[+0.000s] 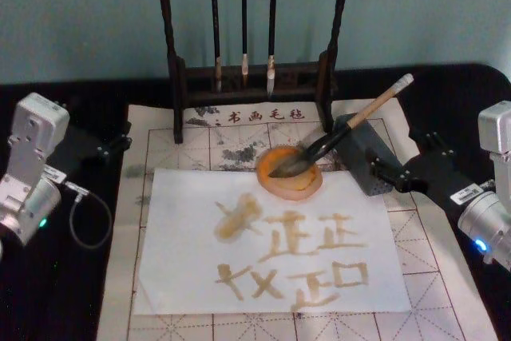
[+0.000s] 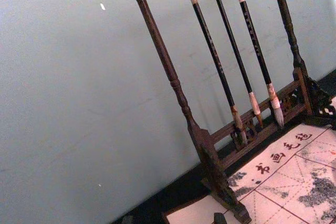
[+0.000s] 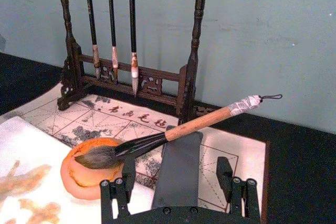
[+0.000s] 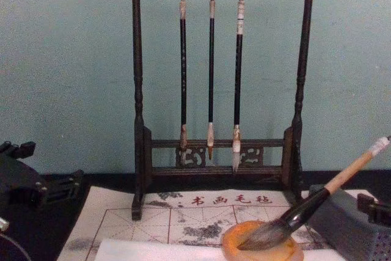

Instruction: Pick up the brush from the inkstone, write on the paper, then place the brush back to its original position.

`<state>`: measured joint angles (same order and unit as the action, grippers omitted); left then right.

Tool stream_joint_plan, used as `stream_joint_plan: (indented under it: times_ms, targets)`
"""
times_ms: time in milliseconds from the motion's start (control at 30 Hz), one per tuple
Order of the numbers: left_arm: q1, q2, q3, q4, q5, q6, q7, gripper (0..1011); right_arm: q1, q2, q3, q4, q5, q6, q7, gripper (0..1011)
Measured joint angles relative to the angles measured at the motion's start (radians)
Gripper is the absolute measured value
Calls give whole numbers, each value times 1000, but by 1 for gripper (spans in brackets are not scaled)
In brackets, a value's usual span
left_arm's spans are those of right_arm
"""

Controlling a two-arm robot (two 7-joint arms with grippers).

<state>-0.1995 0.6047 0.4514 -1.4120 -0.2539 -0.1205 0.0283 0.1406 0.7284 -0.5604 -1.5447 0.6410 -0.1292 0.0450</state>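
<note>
Brush lying free: bristles down in the orange-rimmed inkstone, handle propped on the top edge of the grey block just beside the dish, white end angled up and away to the right, likely parked this way to keep wet hair in the dish and the handle clear and easy to grab. Paper flat on the printed felt mat, just in front of the inkstone, already covered in tan strokes, so writing looks done and brush looks returned, or a new round not yet started. Right gripper low to the right of the grey block, fingers spread apart, holding nothing, lined up toward the handle. Left gripper parked at the mat's left edge, well apart from the brush; open or closed hard to tell. Three thin brushes hanging on the rack at the back, untouched.
</note>
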Motion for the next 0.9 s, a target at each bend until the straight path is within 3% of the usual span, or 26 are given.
stream_joint_plan:
  times_ms: [900]
  targets:
    - [0,0,0,0,0,0,0,1001,0,1,1,-1,4,0,2,1000]
